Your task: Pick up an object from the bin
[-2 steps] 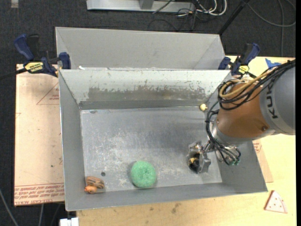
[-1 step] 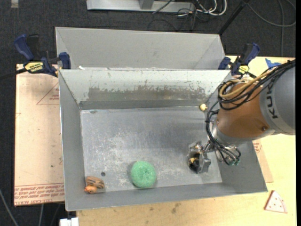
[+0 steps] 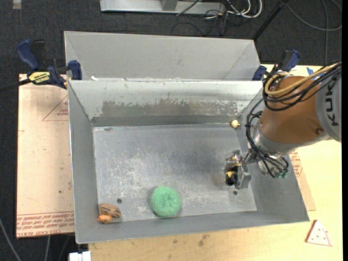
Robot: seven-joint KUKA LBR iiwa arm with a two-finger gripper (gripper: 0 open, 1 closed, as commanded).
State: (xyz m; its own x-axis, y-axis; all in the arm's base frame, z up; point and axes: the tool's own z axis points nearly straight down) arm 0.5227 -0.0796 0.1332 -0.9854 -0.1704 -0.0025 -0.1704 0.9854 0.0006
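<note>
My gripper (image 3: 237, 174) hangs low over the bin's right side, close to the right wall. A small yellow and black bit shows at its tip; I cannot tell whether that is a thing or part of the gripper. A round green scrub pad (image 3: 165, 201) lies on the floor near the front wall, well to the gripper's left. A small orange and brown toy-like thing (image 3: 109, 213) rests in the front left corner. A tiny pale yellow ball (image 3: 235, 123) sits at the foot of the back wall, beyond the gripper.
The arm with its orange cover and cables reaches in over the bin's right rim. The right wall slopes up just beside the gripper. Bare floor stretches across the middle and left of the bin.
</note>
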